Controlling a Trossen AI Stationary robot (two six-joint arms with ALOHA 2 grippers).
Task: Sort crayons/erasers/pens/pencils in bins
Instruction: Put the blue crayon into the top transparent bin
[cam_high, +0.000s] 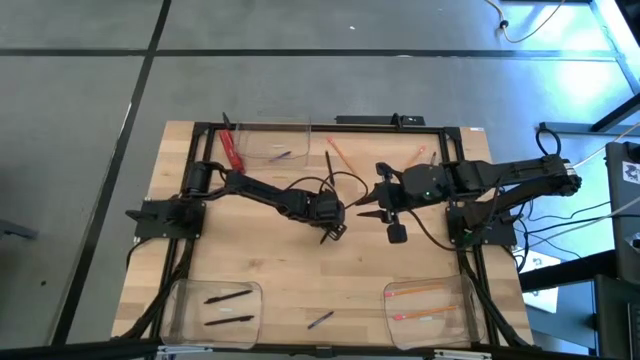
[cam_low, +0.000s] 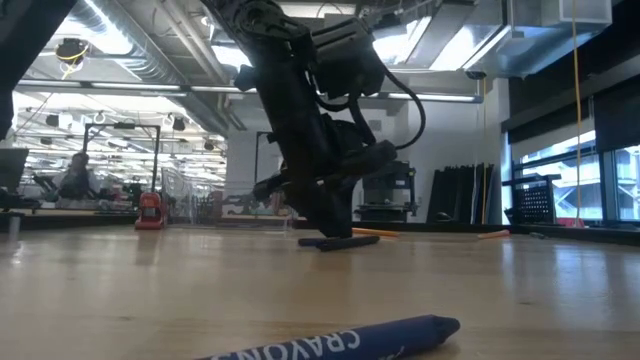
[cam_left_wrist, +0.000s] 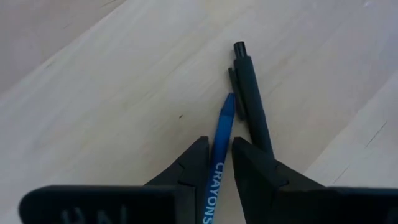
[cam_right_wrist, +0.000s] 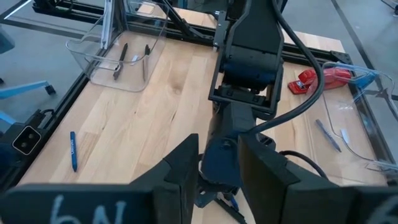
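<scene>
I have the left gripper (cam_left_wrist: 216, 163) fingers part open around a blue crayon (cam_left_wrist: 222, 127) mid-table beside a black pen (cam_left_wrist: 252, 102); it's light, waxy, brittle, so I'd grip mid-shaft gently.

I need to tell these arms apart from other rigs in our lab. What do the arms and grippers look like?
Both arms are dark, jointed and slim, with loose black cables looping off them. The left gripper has two black wedge-shaped fingers tapering to points. The right gripper has the same wedge-shaped black fingers, and pale lettering shows on its body.
</scene>
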